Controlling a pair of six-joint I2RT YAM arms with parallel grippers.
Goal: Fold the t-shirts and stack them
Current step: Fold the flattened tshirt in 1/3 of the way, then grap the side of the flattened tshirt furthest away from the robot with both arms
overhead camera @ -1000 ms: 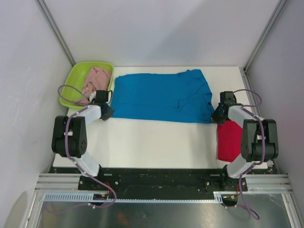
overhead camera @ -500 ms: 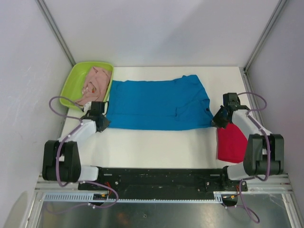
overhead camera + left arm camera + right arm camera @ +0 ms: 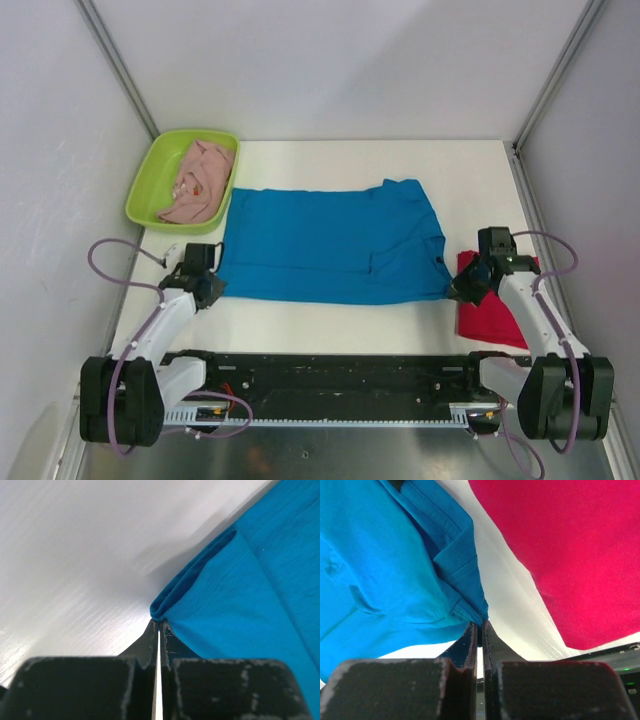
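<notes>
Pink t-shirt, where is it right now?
In the top view, the pink t-shirt lies bunched in the lime-green tray at the far left corner of the table, just left of the blue t-shirt.

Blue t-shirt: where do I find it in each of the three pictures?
Top external: the blue t-shirt lies spread across the middle of the table.
Left wrist: the blue t-shirt fills the right side, its corner pinched in the left gripper.
Right wrist: the blue t-shirt fills the left side, its corner in the right gripper.
Shared landmark: the white table.
</notes>
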